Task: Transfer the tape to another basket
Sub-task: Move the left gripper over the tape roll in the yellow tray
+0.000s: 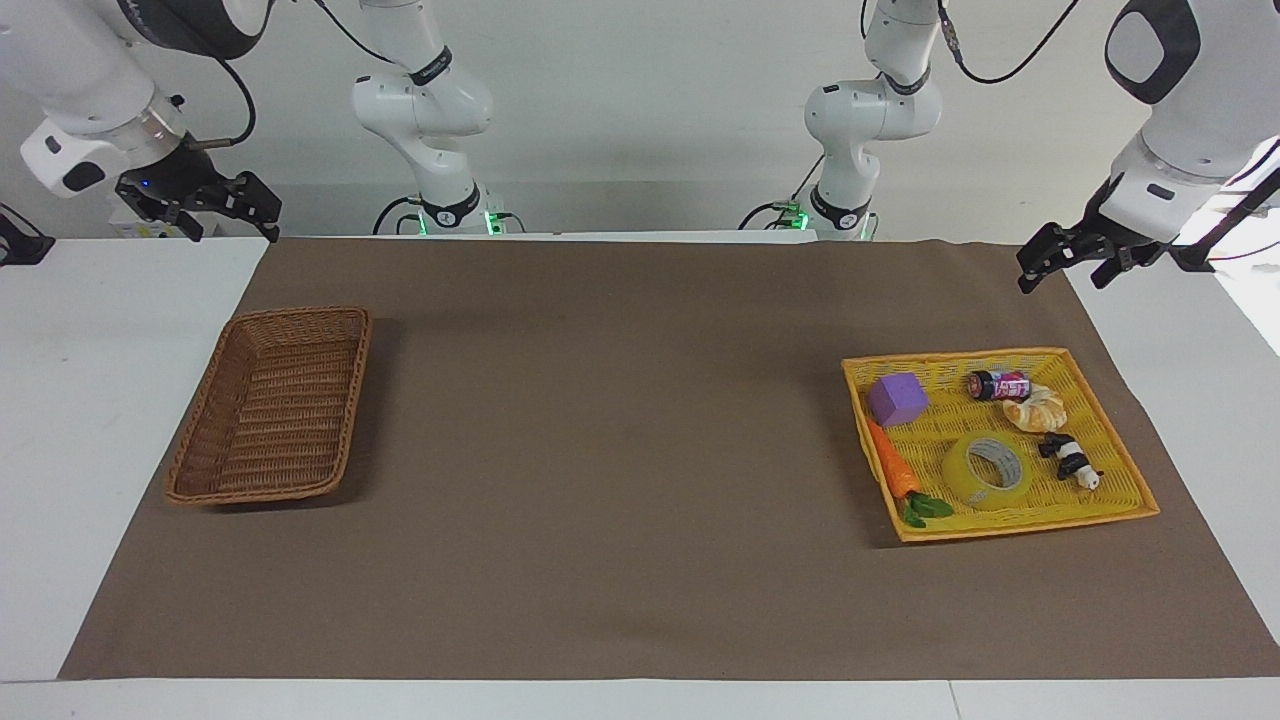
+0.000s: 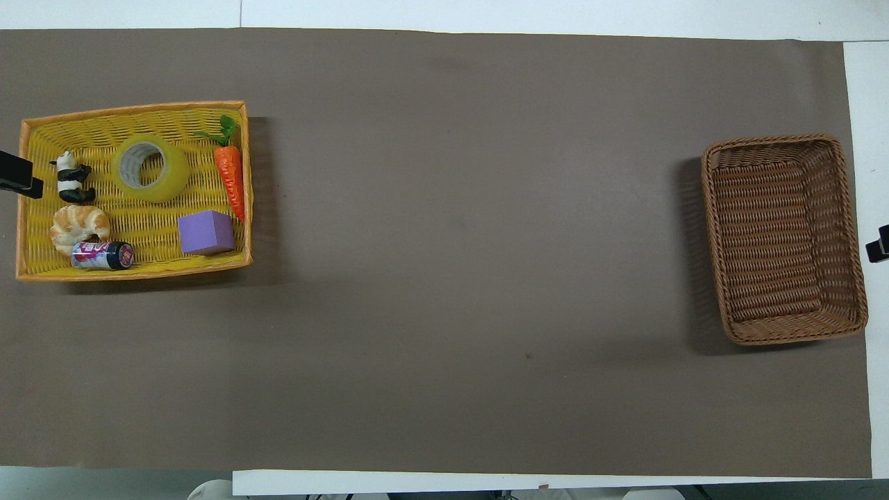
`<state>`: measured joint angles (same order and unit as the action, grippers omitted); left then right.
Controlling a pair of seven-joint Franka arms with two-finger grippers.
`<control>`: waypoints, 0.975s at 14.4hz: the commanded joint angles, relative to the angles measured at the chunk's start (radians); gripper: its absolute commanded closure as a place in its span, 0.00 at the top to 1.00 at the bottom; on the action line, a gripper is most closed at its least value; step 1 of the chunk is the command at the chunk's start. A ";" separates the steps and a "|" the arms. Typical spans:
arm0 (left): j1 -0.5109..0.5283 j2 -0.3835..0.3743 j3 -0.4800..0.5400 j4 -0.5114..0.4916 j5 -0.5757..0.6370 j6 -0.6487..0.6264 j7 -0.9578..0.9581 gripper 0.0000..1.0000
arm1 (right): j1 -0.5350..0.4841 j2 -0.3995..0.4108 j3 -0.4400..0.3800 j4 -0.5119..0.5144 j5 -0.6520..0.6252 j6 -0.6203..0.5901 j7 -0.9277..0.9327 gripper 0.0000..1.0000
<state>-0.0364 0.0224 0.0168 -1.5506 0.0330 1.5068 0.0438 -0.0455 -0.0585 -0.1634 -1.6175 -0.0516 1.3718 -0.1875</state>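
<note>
Nothing of the move is done yet: the right gripper hangs with fingers spread above the counter's edge near the empty brown basket, the tape lies in the yellow tray, and the left gripper waits spread beside it.

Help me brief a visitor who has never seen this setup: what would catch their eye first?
Probably the bright yellow tray at the left arm's end of the table, crowded with the tape, a carrot, a purple block and small toys. Next, the brown basket at the right arm's end. Both grippers wait raised.
</note>
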 commanded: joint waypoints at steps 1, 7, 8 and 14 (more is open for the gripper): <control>-0.002 -0.024 -0.003 -0.028 0.016 -0.014 0.004 1.00 | -0.010 -0.026 0.012 -0.030 0.003 0.018 -0.015 1.00; 0.032 -0.027 0.000 -0.052 0.019 0.038 0.004 0.98 | -0.010 -0.026 0.012 -0.030 0.003 0.018 -0.015 1.00; 0.065 -0.029 0.000 -0.106 0.019 0.103 0.002 0.97 | -0.010 -0.026 0.012 -0.030 0.003 0.019 -0.015 1.00; 0.105 0.181 -0.001 -0.304 -0.008 0.576 -0.027 0.97 | -0.010 -0.026 0.012 -0.030 0.003 0.018 -0.015 1.00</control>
<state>0.0661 0.1035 0.0229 -1.8562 0.0365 1.9659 0.0400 -0.0455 -0.0585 -0.1634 -1.6175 -0.0516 1.3718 -0.1875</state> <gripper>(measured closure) 0.026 0.000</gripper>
